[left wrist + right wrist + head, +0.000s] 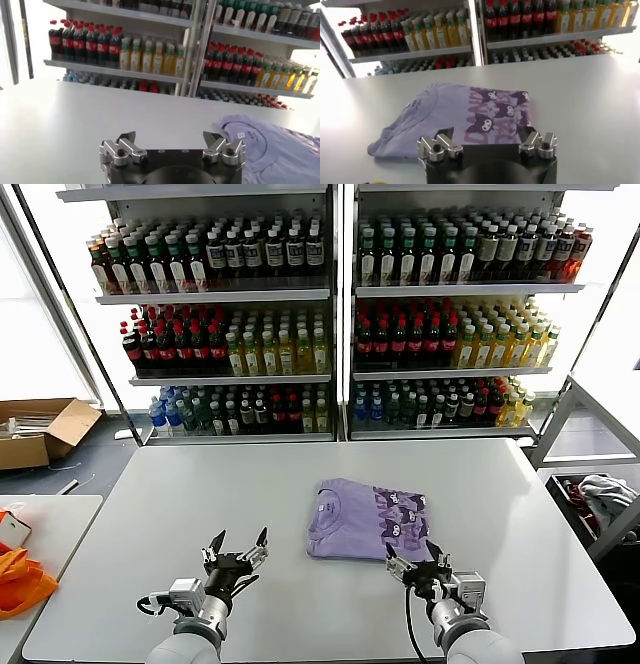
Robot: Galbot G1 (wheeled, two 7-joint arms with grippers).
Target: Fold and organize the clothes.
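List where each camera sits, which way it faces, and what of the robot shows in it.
Head: up on the robot, looking forward and down at the table, T-shirt and drink shelves; both claws show, left claw, right claw.
Left wrist: behind the open left claw, facing the shelves, T-shirt at the edge.
Right wrist: behind the open right claw, facing the T-shirt.
Shared: all three show T-shirt, table, shelves.

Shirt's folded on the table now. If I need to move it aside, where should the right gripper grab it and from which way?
Probably the near edge of the T-shirt, approached low from the robot's side. The fold lies flat on the table, so only its stacked edge offers a pinch. The right gripper is open just before that edge. The left gripper waits open, apart.
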